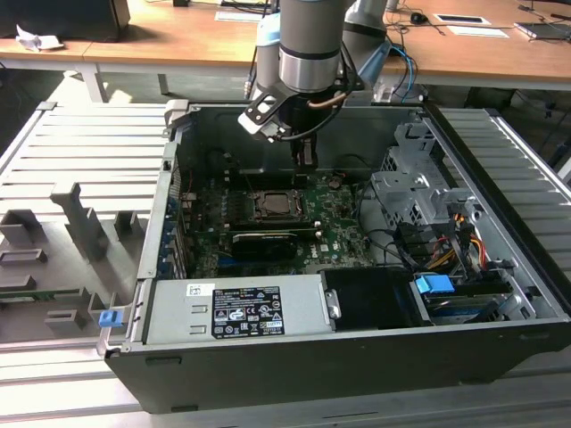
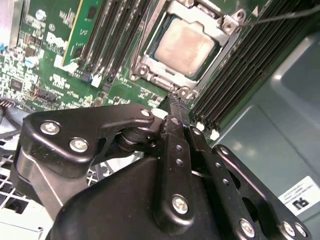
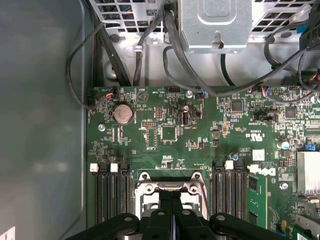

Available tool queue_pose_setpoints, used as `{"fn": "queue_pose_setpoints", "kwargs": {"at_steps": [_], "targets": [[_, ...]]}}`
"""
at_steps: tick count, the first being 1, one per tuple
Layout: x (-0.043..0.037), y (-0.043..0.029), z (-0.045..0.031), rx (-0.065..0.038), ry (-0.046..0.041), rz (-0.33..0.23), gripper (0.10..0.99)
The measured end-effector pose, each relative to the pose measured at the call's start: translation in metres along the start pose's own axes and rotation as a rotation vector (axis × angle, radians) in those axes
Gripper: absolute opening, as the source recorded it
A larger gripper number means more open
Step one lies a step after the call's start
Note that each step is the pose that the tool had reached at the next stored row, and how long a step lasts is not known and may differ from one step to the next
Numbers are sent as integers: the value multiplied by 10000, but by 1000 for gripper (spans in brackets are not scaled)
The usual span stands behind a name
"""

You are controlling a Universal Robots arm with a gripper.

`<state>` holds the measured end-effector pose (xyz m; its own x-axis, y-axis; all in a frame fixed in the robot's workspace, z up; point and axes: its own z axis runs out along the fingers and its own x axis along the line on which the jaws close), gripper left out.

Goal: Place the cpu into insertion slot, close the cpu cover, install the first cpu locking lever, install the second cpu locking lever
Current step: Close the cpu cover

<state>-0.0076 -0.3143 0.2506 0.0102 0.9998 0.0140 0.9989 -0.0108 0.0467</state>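
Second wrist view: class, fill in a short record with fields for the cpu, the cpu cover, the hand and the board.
cpu: pale face up, showing through the cover's window
cpu cover: lying down flat, framing the cpu
hand: fingers together, tips close beside the cover's edge, not on the cpu
board: green, with long dark memory slots on both sides of the cpu

The circuit board (image 3: 200, 130) is green with tiny silver dots. The cpu (image 2: 185, 46) is pale tan-grey, and the cpu cover (image 2: 226, 42) is shiny grey. The gripper (image 2: 176, 100) is black with silver screws. The computer case (image 1: 357, 366) is dark grey. 1 plug (image 1: 435, 287) is bright blue. The wires (image 1: 451, 252) are orange and yellow. The desk (image 1: 178, 45) is light brown.
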Motion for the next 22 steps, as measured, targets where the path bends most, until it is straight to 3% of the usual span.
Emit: {"fn": "queue_pose_setpoints", "kwargs": {"at_steps": [3,9,13,22], "targets": [[-1,-91,5,0,0,-1,106],[-19,-139,117,20,11,-230,106],[-21,-277,113,21,13,-260,106],[-21,-371,108,20,14,-268,106]]}}
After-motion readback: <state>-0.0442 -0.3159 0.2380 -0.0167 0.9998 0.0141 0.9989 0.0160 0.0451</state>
